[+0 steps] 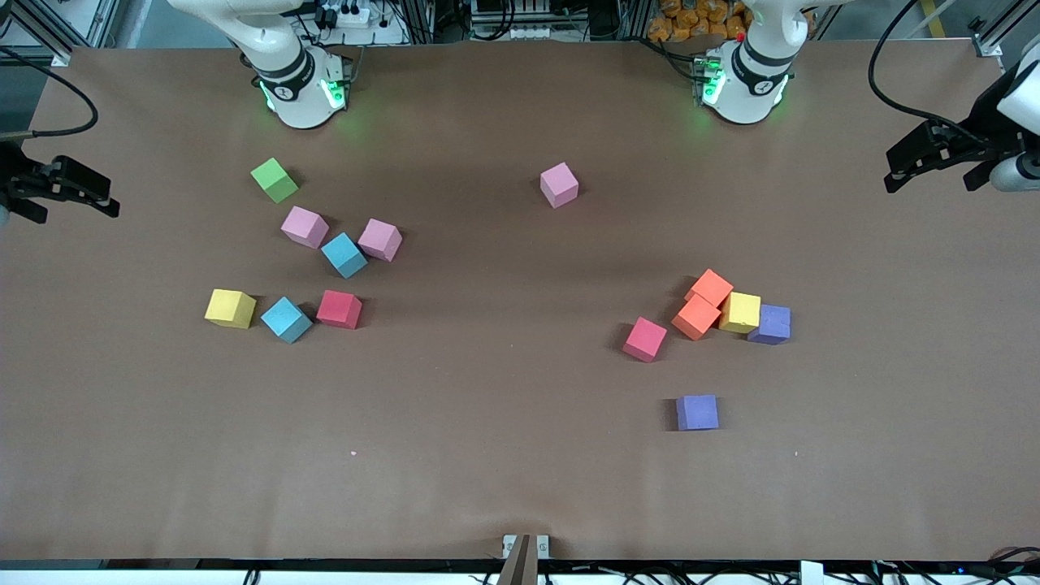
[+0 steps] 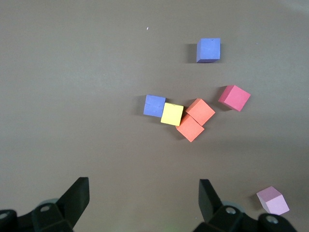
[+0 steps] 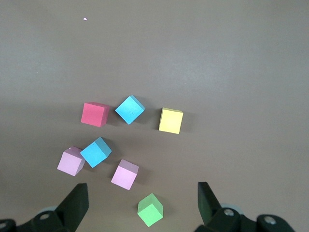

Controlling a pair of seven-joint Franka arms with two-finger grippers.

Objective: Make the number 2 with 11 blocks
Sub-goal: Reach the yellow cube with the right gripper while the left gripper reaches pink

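Several blocks lie loose in two clusters; no number 2 is in view. Toward the right arm's end are two pink blocks (image 1: 305, 226), light blue ones (image 1: 344, 254), a yellow one (image 1: 230, 308) and a red one (image 1: 339, 309). Toward the left arm's end two orange blocks (image 1: 696, 316) touch a yellow one (image 1: 740, 312) and a purple one (image 1: 770, 324), with a red block (image 1: 644, 339) beside them. My left gripper (image 1: 891, 169) (image 2: 142, 182) and right gripper (image 1: 111, 199) (image 3: 142, 186) hang high over the table's ends, both open and empty.
A green cube (image 1: 275, 179) (image 3: 150, 209) sits near the right arm's base. A lone pink block (image 1: 559, 184) lies mid-table toward the bases. A second purple block (image 1: 697, 412) lies alone, nearer the front camera than the orange pair. Brown table (image 1: 487, 455) spreads wide between the clusters.
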